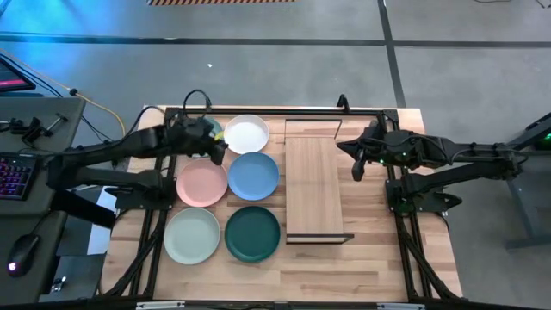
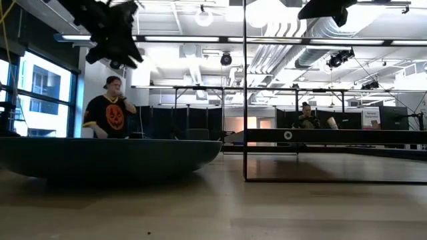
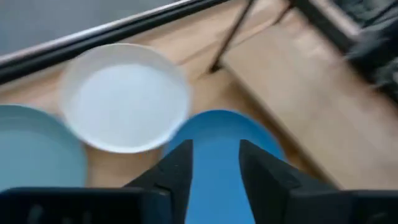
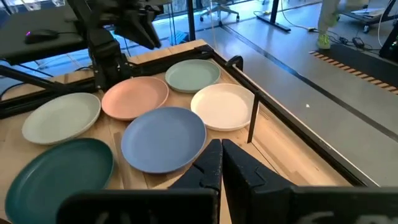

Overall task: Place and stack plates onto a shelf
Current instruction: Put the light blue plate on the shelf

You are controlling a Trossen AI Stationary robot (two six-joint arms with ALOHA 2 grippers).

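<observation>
Six plates [image 1: 228,205] lie flat on the desk's left half. Left gripper [image 1: 215,151], jaws narrowly apart and empty, should drop onto the blue plate [image 1: 253,175] rim. Right gripper [image 1: 356,170] waits closed beside the bare shelf [image 1: 314,185].

The high view looks straight down from well above, taking in the whole tabletop [image 1: 362,258], both arms and the grey floor beyond. The low view sits at tabletop height, close against the dark teal plate [image 2: 107,159], and faces level across the wood into the room, where two people sit. The left wrist view looks steeply down, near the white plate [image 3: 124,96] and blue plate [image 3: 214,155]; the right wrist view looks across the tabletop from farther off, sharing those two plates.
</observation>
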